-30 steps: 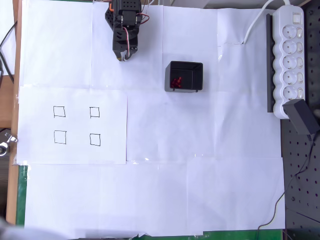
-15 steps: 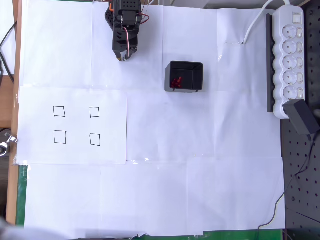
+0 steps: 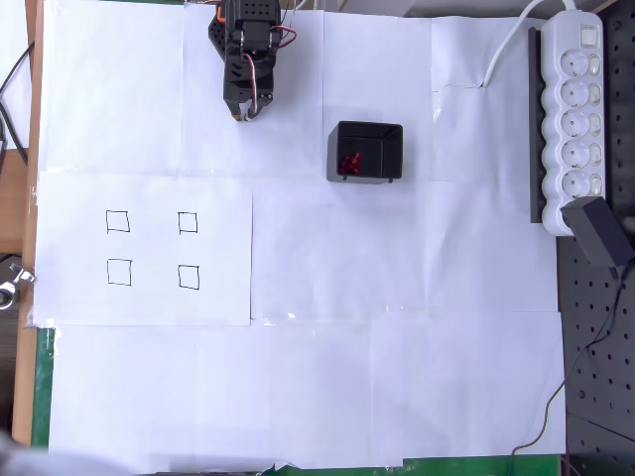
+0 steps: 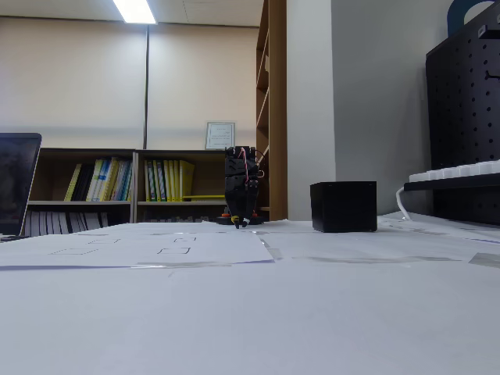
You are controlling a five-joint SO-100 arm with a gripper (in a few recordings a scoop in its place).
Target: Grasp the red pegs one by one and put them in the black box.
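Observation:
The black box stands on the white paper near the top middle of the overhead view. Several red pegs lie together inside it, at its left side. In the fixed view the black box shows as a dark cube right of the arm, its inside hidden. My gripper hangs folded at the arm's base, left of the box and apart from it, fingertips pointing down close to the paper. The gripper looks shut with nothing in it.
A sheet with drawn squares lies at the left. A white power strip and a black adapter sit at the right edge, beside a black pegboard. White paper covers the table's lower half.

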